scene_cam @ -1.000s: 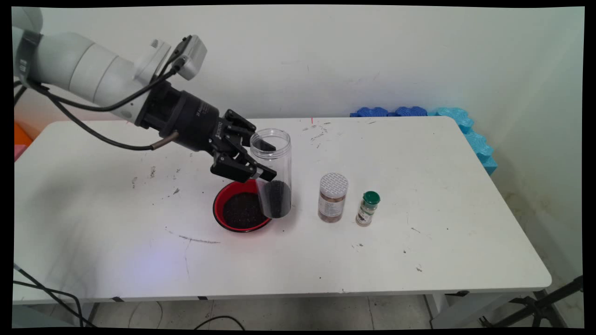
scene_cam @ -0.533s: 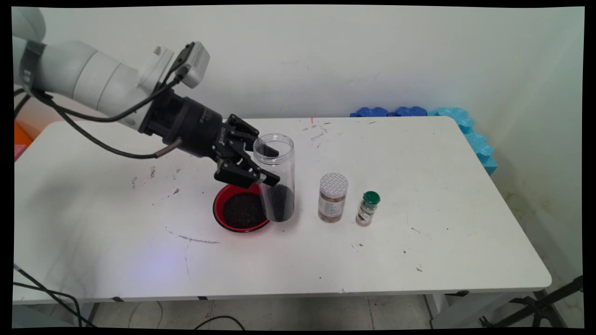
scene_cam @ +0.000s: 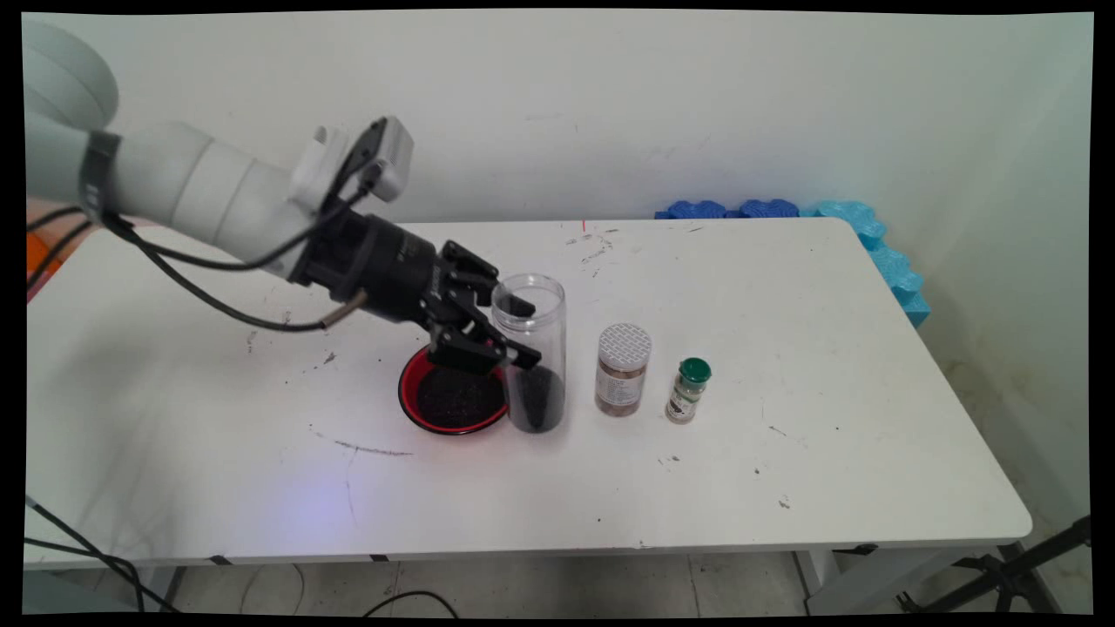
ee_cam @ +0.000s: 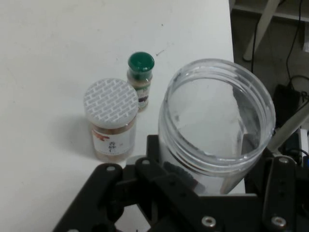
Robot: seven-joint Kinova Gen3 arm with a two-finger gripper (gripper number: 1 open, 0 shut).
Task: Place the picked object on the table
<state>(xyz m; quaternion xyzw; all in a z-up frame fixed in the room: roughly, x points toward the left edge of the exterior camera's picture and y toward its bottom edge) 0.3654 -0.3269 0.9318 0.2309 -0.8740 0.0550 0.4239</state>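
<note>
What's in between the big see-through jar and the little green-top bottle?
The white-lidded jar stands between the clear jar and the green-capped bottle; the main view shows it.

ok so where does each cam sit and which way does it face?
Main view: fixed above the table's near side, looking down across it to the wall; shows the arm and gripper shut on the clear jar beside the red bowl.
Hand view: on the hand, looking along the gripper into the jar's mouth; linkage at bottom.
Shared: clear jar, white-lidded jar, green-capped bottle.
</note>
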